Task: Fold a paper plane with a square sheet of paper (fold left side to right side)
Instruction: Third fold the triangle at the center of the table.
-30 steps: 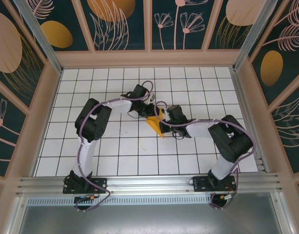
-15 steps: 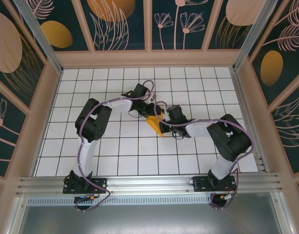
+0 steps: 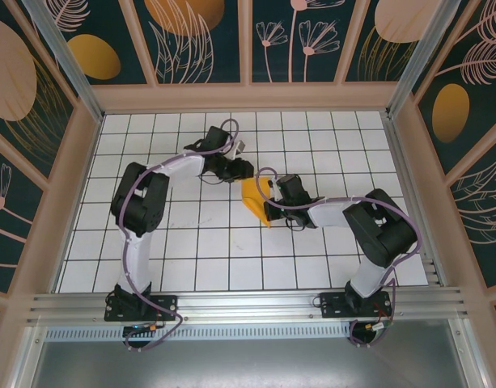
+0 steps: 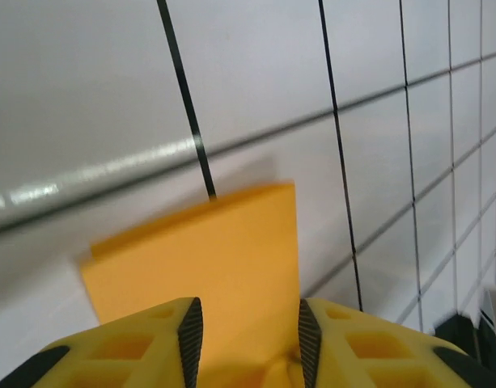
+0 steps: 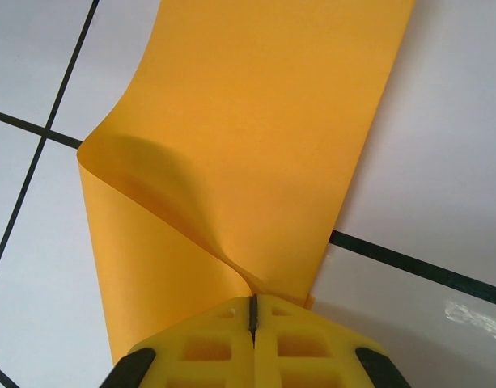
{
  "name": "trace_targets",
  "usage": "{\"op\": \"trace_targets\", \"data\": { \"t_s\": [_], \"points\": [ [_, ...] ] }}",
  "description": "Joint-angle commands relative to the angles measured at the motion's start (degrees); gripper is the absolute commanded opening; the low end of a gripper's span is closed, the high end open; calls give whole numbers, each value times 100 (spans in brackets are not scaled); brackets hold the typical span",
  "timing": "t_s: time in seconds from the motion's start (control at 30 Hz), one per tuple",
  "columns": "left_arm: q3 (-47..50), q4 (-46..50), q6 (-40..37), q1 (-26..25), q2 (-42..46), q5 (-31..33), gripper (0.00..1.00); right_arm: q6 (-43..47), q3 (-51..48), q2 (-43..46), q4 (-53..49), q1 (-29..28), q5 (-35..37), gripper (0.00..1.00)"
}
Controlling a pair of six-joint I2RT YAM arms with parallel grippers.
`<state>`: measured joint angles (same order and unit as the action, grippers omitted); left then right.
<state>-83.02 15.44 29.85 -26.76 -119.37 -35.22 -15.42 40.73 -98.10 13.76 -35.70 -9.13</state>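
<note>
The orange-yellow square sheet of paper lies mid-table, doubled over with one flap curling up loosely. My right gripper is shut on the sheet's near edge, where the two layers meet, and in the top view it sits at the sheet's right side. My left gripper hovers just up and left of the sheet, clear of it. Its jaws stand apart with nothing pinched, and the sheet lies flat on the table beyond them. The paper plane is out of view.
The white gridded table is walled by tan frames and dark painted panels. The arm bases stand on an aluminium rail at the near edge. Both forearms crowd the table's middle.
My left arm has swung up and to the left, drawing its gripper back off the sheet's top corner. The right gripper has stayed shut on the sheet in the same place.
</note>
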Motion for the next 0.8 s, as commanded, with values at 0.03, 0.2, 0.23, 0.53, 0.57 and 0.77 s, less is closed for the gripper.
{"op": "trace_targets", "data": {
  "t_s": [0.03,0.2,0.23,0.53,0.57,0.77],
  "points": [
    [781,-604,266,-123,617,-640,36,-23,-137,-287,-449,2,-85,0],
    [981,-815,399,-396,626,-750,35,-9,-105,-312,-482,3,-73,0],
    [981,-827,414,-424,574,-717,35,-5,-100,-315,-488,5,-81,0],
    [1073,-819,428,-540,268,-463,35,-5,-83,-341,-539,0,-55,0],
    [1093,-809,417,-540,261,-436,35,-5,-79,-339,-539,2,-55,0],
    [1217,-782,357,-539,144,-307,35,-3,-52,-375,-566,4,-20,0]
  ]
}}
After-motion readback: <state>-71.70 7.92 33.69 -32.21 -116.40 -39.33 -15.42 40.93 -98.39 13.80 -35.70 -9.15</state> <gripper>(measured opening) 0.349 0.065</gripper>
